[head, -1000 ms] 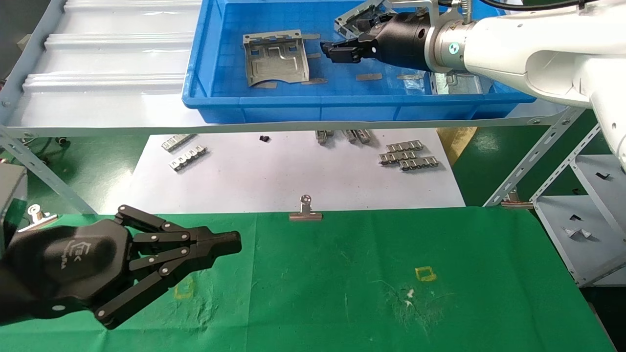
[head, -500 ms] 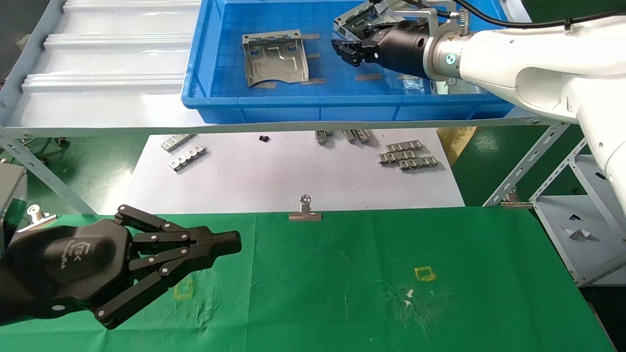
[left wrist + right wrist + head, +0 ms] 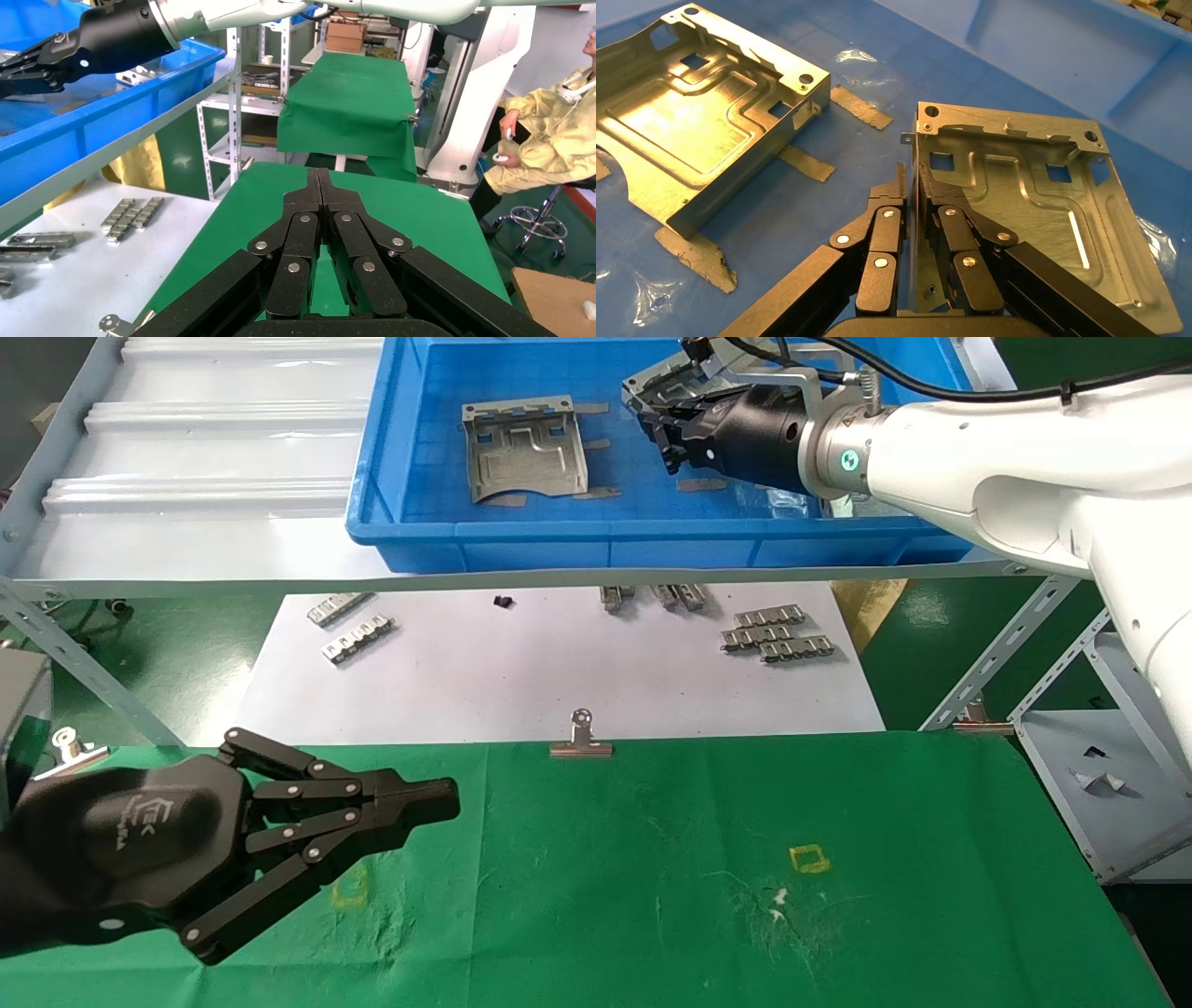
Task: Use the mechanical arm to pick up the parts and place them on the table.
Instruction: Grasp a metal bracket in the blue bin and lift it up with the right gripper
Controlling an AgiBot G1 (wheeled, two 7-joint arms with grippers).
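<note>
My right end effector (image 3: 914, 184) is in the blue bin (image 3: 410, 537), fingers closing on a bent-up edge of one metal plate (image 3: 1025, 203). A second plate (image 3: 526, 449) lies flat in the bin nearby. Left end effector (image 3: 424, 800) hovers parked over the green table (image 3: 838, 933), fingers together.

A grey metal shelving unit (image 3: 1108, 766) is seen at the right, a second green-draped bench (image 3: 344, 105) farther off (a seated person in yellow (image 3: 555, 140) is beside it), and a ribbed white panel (image 3: 186, 449) at the left.
</note>
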